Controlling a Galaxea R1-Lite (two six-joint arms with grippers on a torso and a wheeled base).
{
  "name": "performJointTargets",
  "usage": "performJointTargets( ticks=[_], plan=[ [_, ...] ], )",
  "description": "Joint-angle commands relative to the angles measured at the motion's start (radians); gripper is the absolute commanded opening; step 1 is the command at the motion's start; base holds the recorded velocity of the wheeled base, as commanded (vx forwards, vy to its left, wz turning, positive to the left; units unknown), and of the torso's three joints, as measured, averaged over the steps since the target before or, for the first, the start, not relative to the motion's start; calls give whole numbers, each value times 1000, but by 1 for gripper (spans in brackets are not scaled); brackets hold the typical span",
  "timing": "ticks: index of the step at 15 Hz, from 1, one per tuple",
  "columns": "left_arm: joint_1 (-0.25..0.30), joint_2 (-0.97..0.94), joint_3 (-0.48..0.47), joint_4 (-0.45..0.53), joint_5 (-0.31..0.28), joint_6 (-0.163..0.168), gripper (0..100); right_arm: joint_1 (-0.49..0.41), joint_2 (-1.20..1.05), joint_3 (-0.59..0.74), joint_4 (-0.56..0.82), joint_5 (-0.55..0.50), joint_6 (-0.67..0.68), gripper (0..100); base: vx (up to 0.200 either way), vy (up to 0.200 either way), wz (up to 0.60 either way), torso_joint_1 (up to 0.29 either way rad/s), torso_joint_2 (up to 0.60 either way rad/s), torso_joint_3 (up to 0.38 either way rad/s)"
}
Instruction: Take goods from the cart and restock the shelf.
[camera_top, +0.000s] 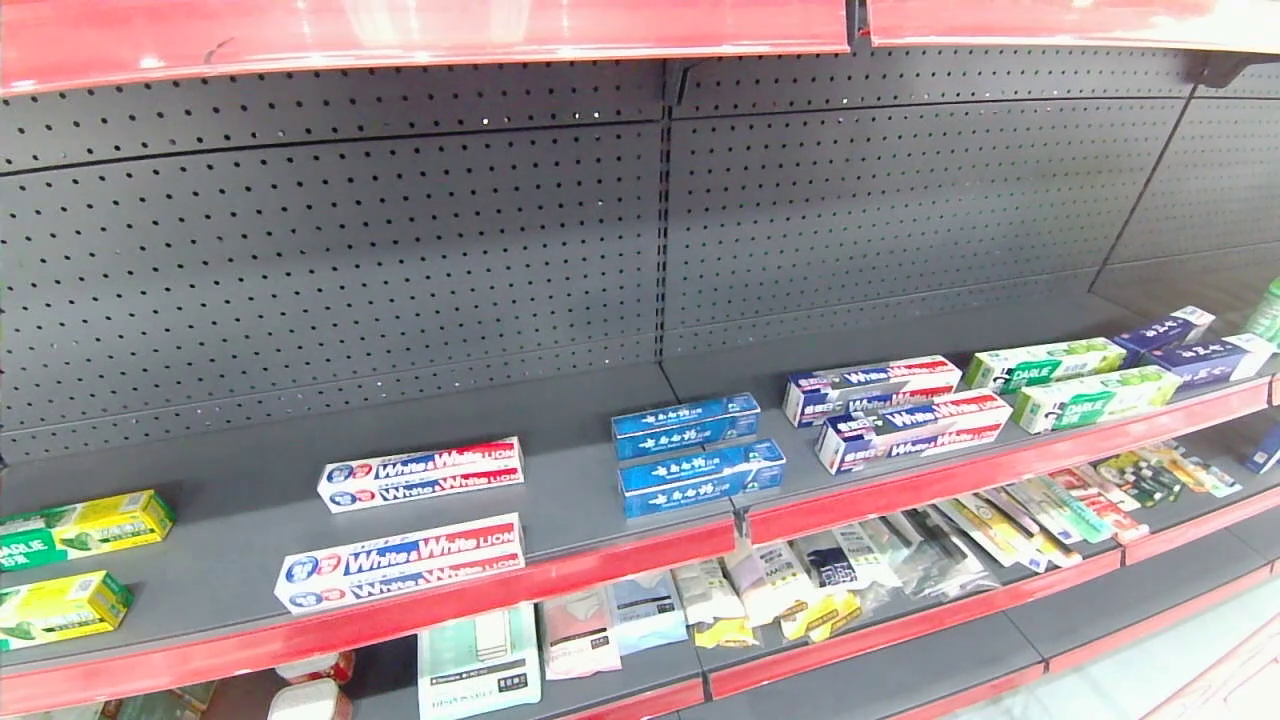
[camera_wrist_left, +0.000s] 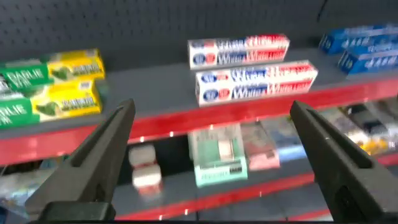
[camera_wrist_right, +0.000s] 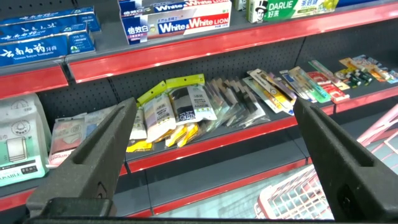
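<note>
Dark grey metal shelf (camera_top: 250, 500), red-lipped, carries white cardboard toothpaste boxes (camera_top: 400, 560); yellow-green cartons (camera_top: 60, 605) at nine o'clock are cut off. Left gripper (camera_wrist_left: 211, 106) and right gripper (camera_wrist_right: 212, 102) gape, empty.

Print on the shelf goods
Bold lettering runs along the red-and-white boxes (camera_top: 400, 562), blue boxes (camera_top: 702, 478), green boxes (camera_top: 1095, 397) and yellow-green boxes (camera_top: 85, 522) on the shelf (camera_top: 250, 470) (print on the packets (camera_top: 770, 585) below is too small to make out).
</note>
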Motion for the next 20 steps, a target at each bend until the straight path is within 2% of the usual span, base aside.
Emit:
performJointTargets(
  ticks=[1, 5, 6, 7, 19, 20],
  plan=[
    [-6, -29, 42, -29, 24, 2, 100, 0, 2, 2, 0, 0, 0, 100, 0, 0, 0, 0, 0, 0],
    [-7, -29, 42, -23, 21, 17, 100, 3, 2, 0, 0, 1, -10, 100, 0, 0, 0, 0, 0, 0],
    [-7, -29, 42, -23, 24, 17, 100, 22, -8, 2, 0, 9, -7, 100, 0, 0, 0, 0, 0, 0],
    [-6, -29, 42, -23, 22, 17, 100, 80, -58, 2, 0, 20, -14, 100, 0, 0, 0, 0, 0, 0],
    [-6, -29, 42, -23, 21, 17, 100, 71, -86, 2, 0, 26, -7, 100, 0, 0, 600, 4, 3, 3],
    [-6, -29, 42, -23, 22, 17, 100, 71, -86, 2, 0, 26, -7, 100, 0, 0, 0, 0, 0, 0]
  ],
)
